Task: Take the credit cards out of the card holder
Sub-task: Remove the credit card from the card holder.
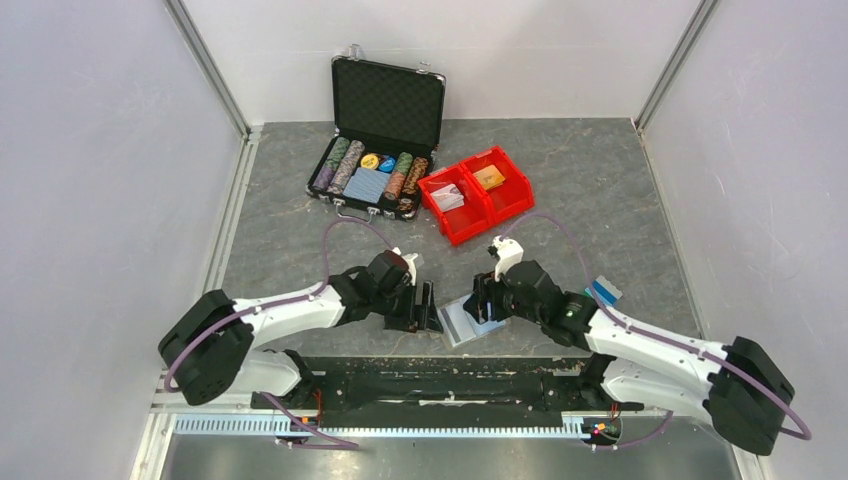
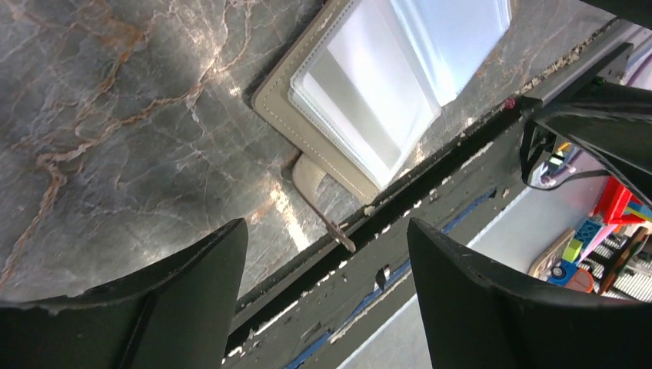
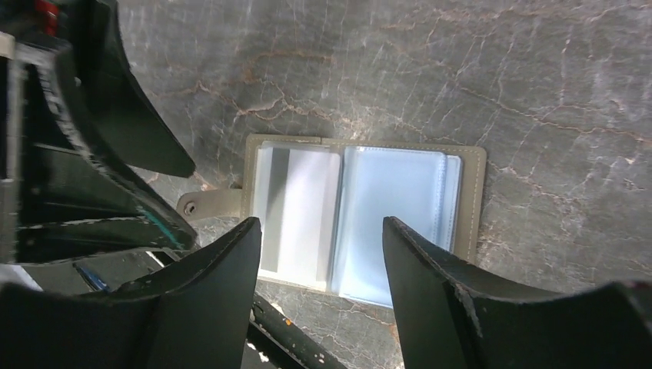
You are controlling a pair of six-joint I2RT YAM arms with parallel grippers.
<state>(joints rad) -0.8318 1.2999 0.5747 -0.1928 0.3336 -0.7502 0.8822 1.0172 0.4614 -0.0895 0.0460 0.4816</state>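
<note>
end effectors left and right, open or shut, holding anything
Left end effector: open, holding nothing.
Right end effector: open over the flat grey folding card holder, holding nothing.

card holder (image 3: 478,201): 1 | poker-chip case (image 1: 388,100): 1 | red bins (image 1: 465,230): 2 | arms (image 1: 290,315): 2

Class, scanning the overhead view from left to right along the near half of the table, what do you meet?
The left gripper → open card holder → small blue stack of cards. The right gripper hangs over the holder, so it is left out.
</note>
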